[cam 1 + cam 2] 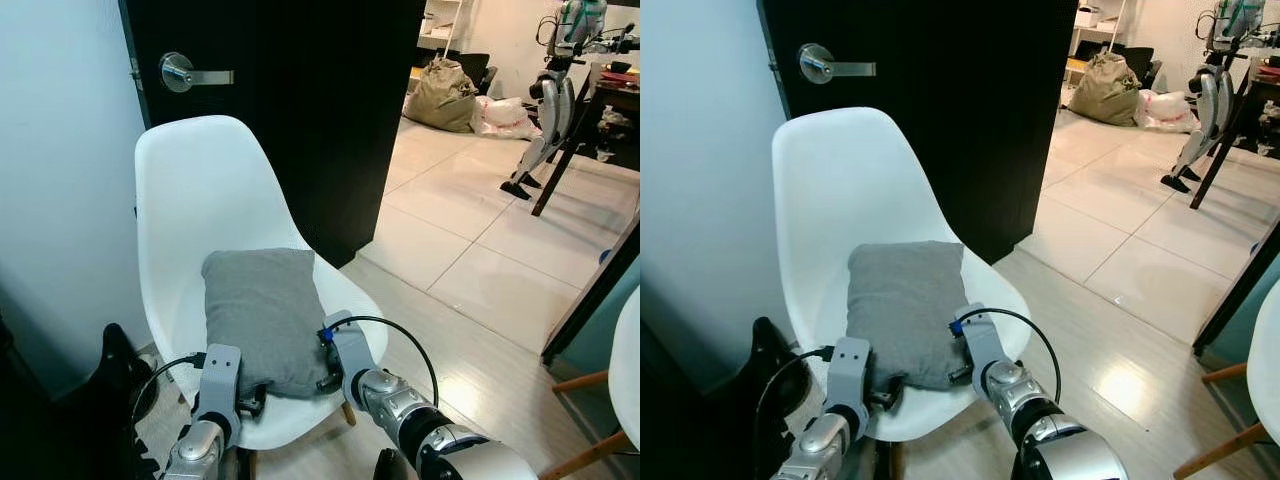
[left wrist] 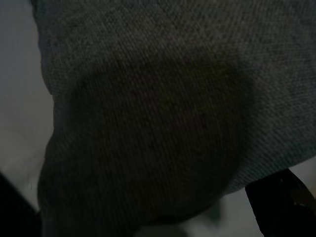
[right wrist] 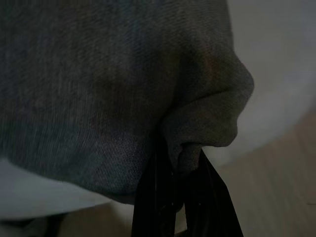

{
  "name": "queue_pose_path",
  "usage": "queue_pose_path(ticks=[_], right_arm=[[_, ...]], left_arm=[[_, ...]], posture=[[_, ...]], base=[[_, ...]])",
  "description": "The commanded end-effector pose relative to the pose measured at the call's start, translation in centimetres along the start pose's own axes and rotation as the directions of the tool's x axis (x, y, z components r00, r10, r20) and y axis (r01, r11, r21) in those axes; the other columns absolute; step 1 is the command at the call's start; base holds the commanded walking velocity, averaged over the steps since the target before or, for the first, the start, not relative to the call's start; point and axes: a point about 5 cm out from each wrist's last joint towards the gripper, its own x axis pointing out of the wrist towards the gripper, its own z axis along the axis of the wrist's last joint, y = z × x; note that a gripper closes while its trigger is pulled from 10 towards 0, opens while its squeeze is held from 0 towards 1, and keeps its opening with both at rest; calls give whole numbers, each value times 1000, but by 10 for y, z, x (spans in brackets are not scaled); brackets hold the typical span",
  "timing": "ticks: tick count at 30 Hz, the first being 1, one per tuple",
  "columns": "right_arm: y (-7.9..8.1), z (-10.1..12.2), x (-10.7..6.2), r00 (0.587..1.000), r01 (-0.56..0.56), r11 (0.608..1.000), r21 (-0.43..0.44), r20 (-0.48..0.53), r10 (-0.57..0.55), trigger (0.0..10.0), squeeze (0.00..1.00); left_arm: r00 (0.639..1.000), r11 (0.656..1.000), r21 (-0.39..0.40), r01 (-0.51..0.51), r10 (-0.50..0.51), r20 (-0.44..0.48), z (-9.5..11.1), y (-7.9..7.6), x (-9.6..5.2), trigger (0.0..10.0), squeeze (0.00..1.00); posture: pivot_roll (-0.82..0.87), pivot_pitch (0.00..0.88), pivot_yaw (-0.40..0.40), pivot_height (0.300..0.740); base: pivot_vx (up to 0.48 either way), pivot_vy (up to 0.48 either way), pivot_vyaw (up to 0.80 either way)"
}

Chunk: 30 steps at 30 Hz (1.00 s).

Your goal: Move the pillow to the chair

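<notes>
The grey pillow lies flat on the seat of the white chair, its far edge toward the backrest and its near edge at the seat's front lip, so the task looks all but done. Both arms reach in from the front. The right gripper pinches the pillow's near right corner: in the right wrist view its black fingers are nearly together with a bunched fold of fabric caught between them. The left gripper sits at the near left corner; its wrist view shows the weave up close and one dark fingertip beside it, so whether that gripper clamps the cloth cannot be told. Holding two corners likely kept the soft pillow level; releasing seems the remaining step.
</notes>
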Motion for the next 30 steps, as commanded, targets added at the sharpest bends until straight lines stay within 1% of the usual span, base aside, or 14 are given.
queue_pose_path(ticks=[1,2,3,4,5,6,12,16,17,19,22,25,28,30], right_arm=[[4,12,1,1000,-4,1000,11,29,4,10000,0],[4,12,1,1000,-4,1000,11,29,4,10000,0],[16,25,1,993,-84,990,111,89,74,10000,0],[16,25,1,993,-84,990,111,89,74,10000,0],[20,31,1,988,-115,981,154,121,97,10000,114],[23,38,1,982,-135,975,174,151,109,10000,1000],[25,42,1,978,-162,963,213,164,128,10000,1000],[25,45,-3,926,-353,900,256,230,298,10000,1000],[25,45,-3,926,-353,900,256,230,298,10000,1000],[18,37,-6,872,-475,856,206,239,427,10000,1000],[3,27,-13,816,-567,813,133,227,532,10000,1000],[-3,24,-16,793,-597,794,111,228,564,10000,1000],[-21,33,-26,708,-689,718,99,307,636,10000,1000],[-27,37,-30,671,-720,688,89,341,659,10000,1000]], left_arm=[[1000,1000,21,23,-23,12,8,-8,6,10000,0],[1000,1000,21,23,-23,12,8,-8,6,10000,0],[1000,1000,31,-1,0,19,13,-7,9,10000,0],[1000,1000,31,-1,0,19,13,-7,9,10000,0],[1000,999,32,-15,14,28,16,-6,10,10000,0],[998,998,41,-42,40,44,22,-3,13,10000,0],[995,996,43,-80,77,59,28,3,15,10000,0],[990,992,26,-126,124,67,28,15,12,10000,0],[990,992,26,-126,124,67,28,15,12,10000,0],[990,991,30,-133,131,54,23,17,10,10000,0],[990,990,37,-133,132,39,17,17,7,10000,0],[991,990,41,-132,131,33,16,17,6,10000,0],[991,990,48,-130,129,24,13,16,5,10000,0],[991,990,49,-129,128,23,12,16,5,10000,0]], posture=[[211,0,-114,555],[211,0,-114,555],[216,0,-117,555],[216,0,-117,555],[219,0,-119,555],[226,0,-125,555],[236,0,-133,555],[234,0,-130,555],[234,0,-130,555],[225,0,-125,555],[221,0,-124,555],[217,0,-123,555],[213,0,-122,555],[211,0,-122,555]], base=[[0,0,0],[0,0,0],[0,0,0],[0,0,0],[0,0,0],[0,0,0],[0,0,0],[0,0,0],[0,0,0],[0,0,0],[0,0,0],[0,0,0],[0,0,0],[0,0,0]])
